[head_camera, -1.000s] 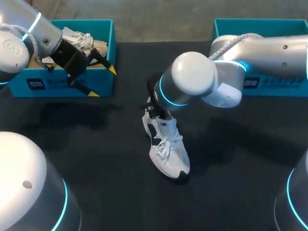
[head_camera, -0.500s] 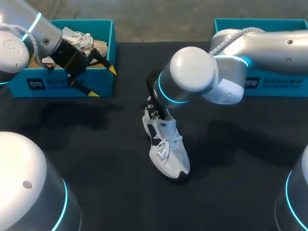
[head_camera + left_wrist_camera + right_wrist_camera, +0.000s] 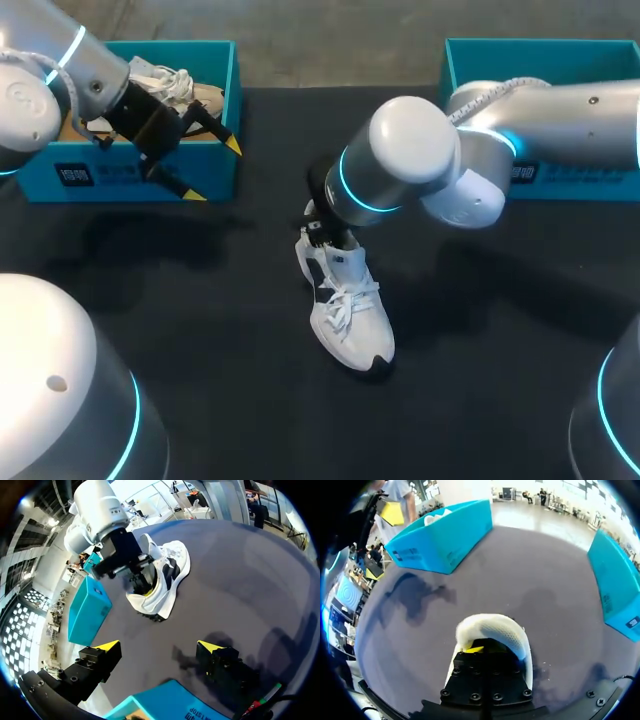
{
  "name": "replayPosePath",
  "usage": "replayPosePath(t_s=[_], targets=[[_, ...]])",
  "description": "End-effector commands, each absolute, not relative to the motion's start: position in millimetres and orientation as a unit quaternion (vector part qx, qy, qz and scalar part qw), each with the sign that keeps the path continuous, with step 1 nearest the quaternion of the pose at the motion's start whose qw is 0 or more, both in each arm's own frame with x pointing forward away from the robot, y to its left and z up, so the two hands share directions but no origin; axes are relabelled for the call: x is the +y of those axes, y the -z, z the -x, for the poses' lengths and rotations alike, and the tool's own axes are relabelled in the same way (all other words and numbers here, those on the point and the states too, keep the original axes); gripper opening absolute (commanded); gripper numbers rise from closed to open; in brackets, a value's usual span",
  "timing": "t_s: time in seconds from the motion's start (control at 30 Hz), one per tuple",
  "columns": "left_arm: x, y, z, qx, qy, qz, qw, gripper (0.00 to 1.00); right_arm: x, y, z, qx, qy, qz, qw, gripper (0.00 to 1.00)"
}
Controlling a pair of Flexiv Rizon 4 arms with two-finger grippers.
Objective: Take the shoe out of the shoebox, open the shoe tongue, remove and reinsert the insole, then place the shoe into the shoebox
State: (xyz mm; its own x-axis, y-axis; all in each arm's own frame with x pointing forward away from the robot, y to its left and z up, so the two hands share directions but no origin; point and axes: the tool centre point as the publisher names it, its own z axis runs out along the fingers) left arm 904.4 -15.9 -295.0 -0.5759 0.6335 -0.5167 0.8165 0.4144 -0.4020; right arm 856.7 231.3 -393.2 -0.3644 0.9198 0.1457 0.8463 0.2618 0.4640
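**Shoe out on the table, right gripper at its heel opening**

Found the shoe (image 3: 345,305) out of the box and standing on its sole near the middle of the table (image 3: 200,300), toe toward the robot and laces uppermost. Judged this placing to suit the work in hand, with the mouth facing up for access to tongue and insole.

Found the right gripper (image 3: 142,582) lowered from above into the heel end of that mouth, the white heel collar just ahead of it in its own wrist view. Found the jaws shut, but could not tell of any hold on tongue or insole, this being hidden by the wrist housing and the collar. Saw no insole lying outside the shoe. Judged the step to be the opening of the tongue or the first reach for the insole.

Found the left gripper (image 3: 215,171) spread wide with nothing in it, hanging just in front of the left shoebox (image 3: 120,185) and well apart from the shoe. Judged this position to be a parking place, leaving the right arm room. Noted a second shoe (image 3: 185,90) inside that box. Noted the right shoebox (image 3: 580,180) behind the right arm, its inside mostly hidden.
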Motion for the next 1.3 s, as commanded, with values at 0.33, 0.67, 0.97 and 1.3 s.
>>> replayPosePath(t_s=[0.33, 0.67, 0.97, 1.3], targets=[[-16, 295, -904, 0.829, 0.317, -0.438, 0.143, 1.00, 236, 418, -859, 0.793, -0.197, -0.570, 0.086, 0.00], [-16, 295, -904, 0.829, 0.317, -0.438, 0.143, 1.00, 228, 388, -843, 0.780, -0.224, -0.574, 0.107, 0.00], [-16, 295, -904, 0.829, 0.317, -0.438, 0.143, 1.00, 223, 367, -849, 0.778, -0.260, -0.561, 0.115, 0.00], [-16, 295, -904, 0.829, 0.317, -0.438, 0.143, 1.00, 235, 378, -862, 0.784, -0.317, -0.530, 0.066, 0.00]])
